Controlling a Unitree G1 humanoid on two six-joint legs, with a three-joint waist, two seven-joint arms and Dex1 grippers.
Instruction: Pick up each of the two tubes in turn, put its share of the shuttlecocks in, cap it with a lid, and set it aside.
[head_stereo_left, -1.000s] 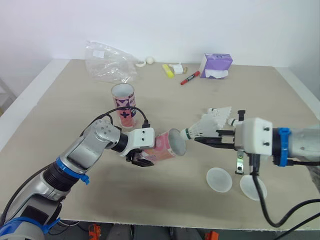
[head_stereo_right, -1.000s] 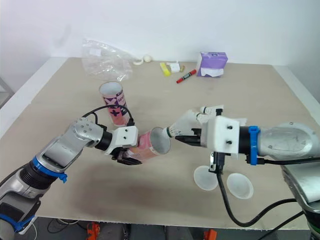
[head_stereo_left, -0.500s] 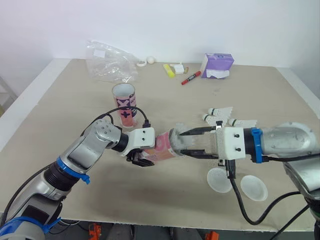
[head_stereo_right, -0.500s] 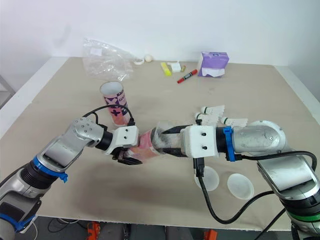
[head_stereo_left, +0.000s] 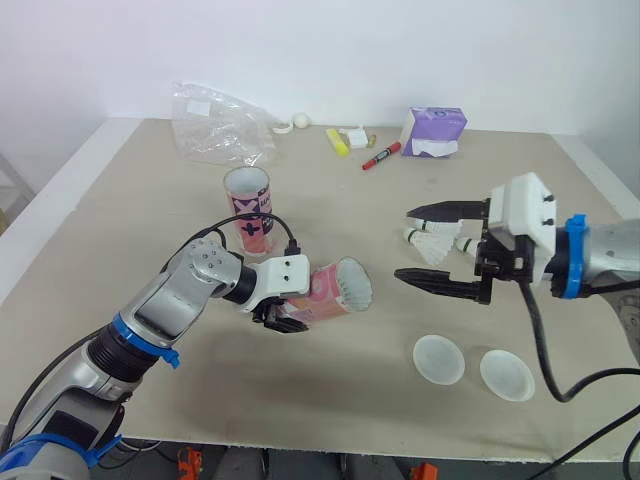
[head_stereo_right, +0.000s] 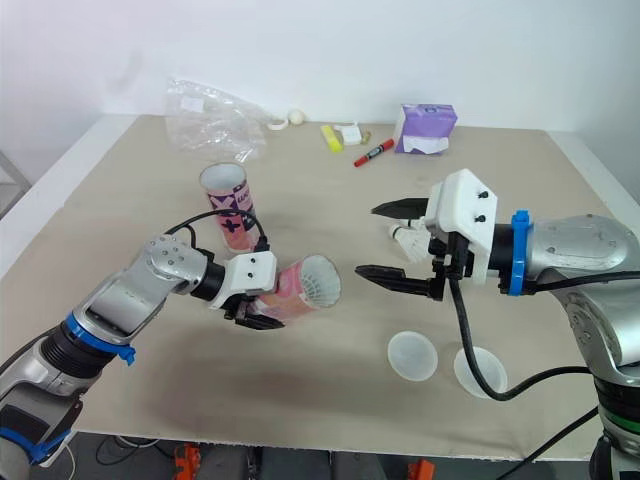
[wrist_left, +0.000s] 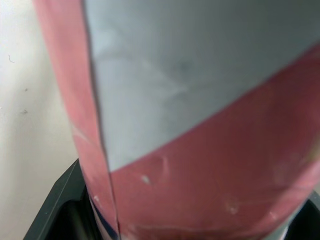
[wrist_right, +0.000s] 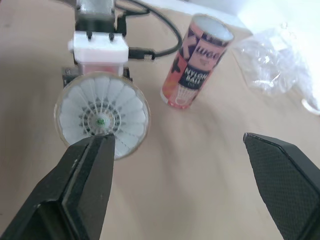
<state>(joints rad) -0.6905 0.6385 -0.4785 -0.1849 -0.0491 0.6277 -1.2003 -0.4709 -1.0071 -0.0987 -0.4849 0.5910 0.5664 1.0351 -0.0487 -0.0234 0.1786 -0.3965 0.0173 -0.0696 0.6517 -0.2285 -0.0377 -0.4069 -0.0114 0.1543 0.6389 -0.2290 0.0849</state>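
The left gripper (head_stereo_left: 280, 316) grasps the tube (head_stereo_left: 330, 290) sideways above the table (head_stereo_left: 130, 210), mouth toward the right gripper (head_stereo_left: 404, 243); a shuttlecock (wrist_right: 101, 117) sits inside. The right gripper is spread wide, empty, apart from it.

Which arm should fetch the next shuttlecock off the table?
Right. The right tool is open, empty and near the loose shuttlecocks; the left tool is shut on the pink tube.
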